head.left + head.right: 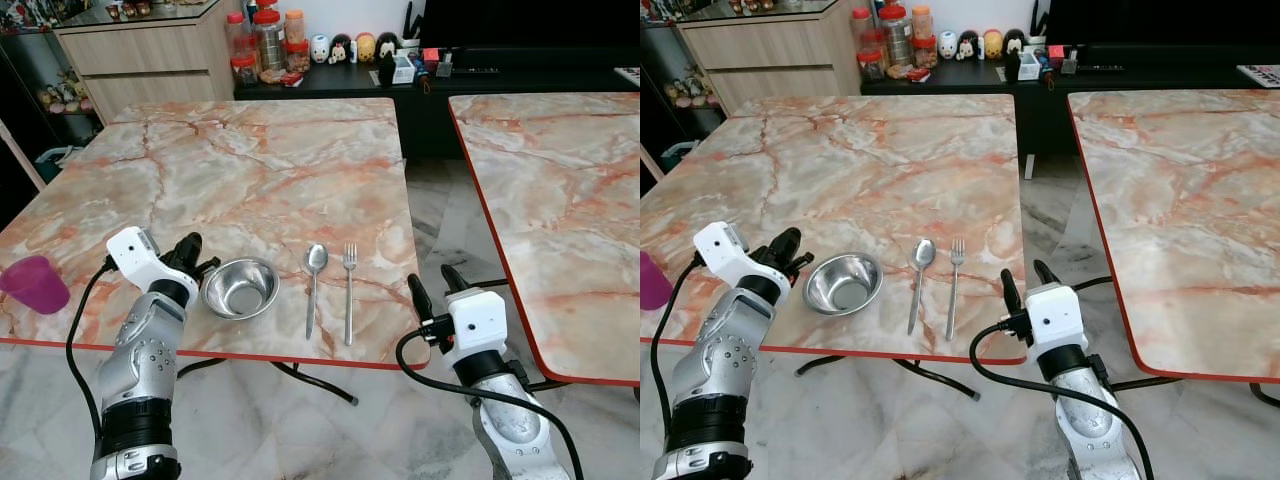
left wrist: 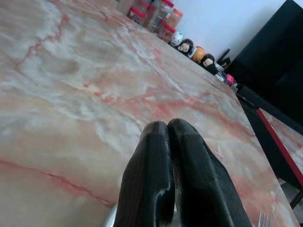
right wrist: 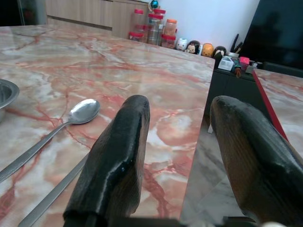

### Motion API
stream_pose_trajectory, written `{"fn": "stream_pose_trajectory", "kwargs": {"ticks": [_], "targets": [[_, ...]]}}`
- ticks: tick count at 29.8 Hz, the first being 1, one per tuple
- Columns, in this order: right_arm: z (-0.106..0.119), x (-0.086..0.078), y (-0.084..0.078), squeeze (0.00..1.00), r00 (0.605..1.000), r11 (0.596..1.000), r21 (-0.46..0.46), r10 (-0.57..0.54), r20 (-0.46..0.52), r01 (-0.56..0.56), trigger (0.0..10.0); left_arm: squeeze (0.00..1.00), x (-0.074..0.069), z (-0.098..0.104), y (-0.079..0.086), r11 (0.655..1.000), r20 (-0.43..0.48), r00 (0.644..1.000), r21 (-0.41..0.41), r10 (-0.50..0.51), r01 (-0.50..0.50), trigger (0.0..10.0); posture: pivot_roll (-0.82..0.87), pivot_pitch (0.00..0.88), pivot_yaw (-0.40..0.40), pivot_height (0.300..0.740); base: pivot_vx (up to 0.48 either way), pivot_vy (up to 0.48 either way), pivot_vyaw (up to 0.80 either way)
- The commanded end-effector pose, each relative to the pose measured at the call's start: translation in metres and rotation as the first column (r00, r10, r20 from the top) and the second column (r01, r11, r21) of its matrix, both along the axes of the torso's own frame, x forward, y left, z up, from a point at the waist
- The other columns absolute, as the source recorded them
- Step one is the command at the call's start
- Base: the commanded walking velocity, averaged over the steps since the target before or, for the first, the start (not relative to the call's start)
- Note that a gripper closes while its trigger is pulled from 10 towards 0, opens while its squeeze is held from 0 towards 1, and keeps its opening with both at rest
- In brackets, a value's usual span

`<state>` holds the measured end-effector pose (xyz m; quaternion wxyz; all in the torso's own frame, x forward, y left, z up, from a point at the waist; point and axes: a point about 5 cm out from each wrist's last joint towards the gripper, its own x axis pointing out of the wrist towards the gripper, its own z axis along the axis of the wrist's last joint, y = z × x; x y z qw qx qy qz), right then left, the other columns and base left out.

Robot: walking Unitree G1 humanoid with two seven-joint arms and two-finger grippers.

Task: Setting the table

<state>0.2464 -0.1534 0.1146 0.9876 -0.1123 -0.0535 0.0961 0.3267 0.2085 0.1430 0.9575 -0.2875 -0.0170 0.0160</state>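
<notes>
The marble desk (image 1: 250, 170) spans most of the scene, with a second marble desk (image 1: 560, 200) at 3 o'clock. Near its front edge sits a steel bowl (image 1: 240, 288); the spoon (image 1: 313, 285) lies just at the bowl's 3 o'clock, and the fork (image 1: 349, 290) lies beside the spoon. A purple cup (image 1: 33, 283) stands at 9 o'clock. The left claw (image 1: 195, 252), clenched, sits at the bowl's 9 o'clock rim. The right claw (image 1: 436, 285), released, hovers past the desk edge at the fork's 3 o'clock.
</notes>
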Motion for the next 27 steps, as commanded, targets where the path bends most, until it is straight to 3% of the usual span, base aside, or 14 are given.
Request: {"fn": "stream_pose_trajectory", "kwargs": {"ticks": [1, 2, 3, 6, 7, 13, 19, 24, 27], "targets": [[-0.001, 0.0, 0.0, 0.0, 1.0, 1.0, 0.012, 0.003, -0.001, -0.003, 10.0, 0.0, -0.001, 0.004, 0.006, 0.999, 0.042, 0.999, -0.037, 0.03, -0.029, 10.0, -0.08, 0.033, 0.07, 0.74, 0.0, 0.0, 0.0], [-0.001, 0.0, 0.001, 0.0, 1.0, 1.0, 0.012, 0.004, -0.002, -0.004, 10.0, 0.0, -0.003, 0.021, 0.008, 0.997, 0.149, 0.988, -0.075, 0.044, -0.033, 10.0, -0.08, 0.041, 0.073, 0.74, 0.0, 0.0, 0.0], [-0.001, -0.001, 0.001, 0.0, 1.0, 1.0, 0.012, 0.005, -0.002, -0.005, 10.0, 0.0, -0.003, 0.029, 0.008, 0.996, 0.189, 0.981, -0.078, 0.046, -0.032, 10.0, -0.08, 0.041, 0.073, 0.74, 0.0, 0.0, 0.0], [-0.002, -0.002, 0.002, 0.0, 1.0, 1.0, 0.017, 0.007, -0.005, -0.007, 10.0, 0.0, -0.003, 0.053, 0.001, 1.0, 0.27, 0.963, -0.006, 0.013, -0.012, 10.0, -0.07, 0.05, 0.077, 0.74, 0.0, 0.0, 0.0], [-0.002, -0.003, 0.003, 0.0, 1.0, 1.0, 0.018, 0.009, -0.005, -0.009, 10.0, 0.0, -0.002, 0.061, -0.01, 0.999, 0.294, 0.955, 0.037, -0.044, 0.035, 10.0, -0.07, 0.05, 0.077, 0.74, 0.0, 0.0, 0.0], [-0.002, -0.007, 0.005, 0.0, 1.0, 1.0, 0.029, 0.005, -0.008, -0.005, 10.0, 0.0, -0.005, 0.068, -0.034, 0.987, 0.312, 0.938, 0.107, -0.152, 0.124, 10.0, -0.08, 0.066, 0.093, 0.74, 0.0, 0.0, 0.0], [-0.002, -0.011, 0.006, 0.0, 1.0, 0.999, 0.037, 0.003, -0.012, -0.003, 10.0, 0.0, -0.01, 0.08, -0.033, 0.991, 0.365, 0.923, 0.094, -0.119, 0.091, 10.0, -0.07, 0.077, 0.099, 0.74, 0.0, 0.0, 0.0], [-0.002, -0.013, 0.007, 0.0, 1.0, 0.999, 0.04, 0.007, -0.015, -0.006, 10.0, 0.0, -0.012, 0.115, -0.028, 0.994, 0.465, 0.881, 0.088, -0.092, 0.057, 10.0, -0.07, 0.087, 0.1, 0.74, 0.0, 0.0, 0.0], [-0.001, -0.013, 0.007, 0.0, 1.0, 0.999, 0.043, 0.008, -0.015, -0.007, 10.0, 0.0, -0.012, 0.119, -0.03, 0.993, 0.47, 0.877, 0.101, -0.101, 0.061, 10.0, -0.07, 0.087, 0.101, 0.74, 0.0, 0.0, 0.0]]}}
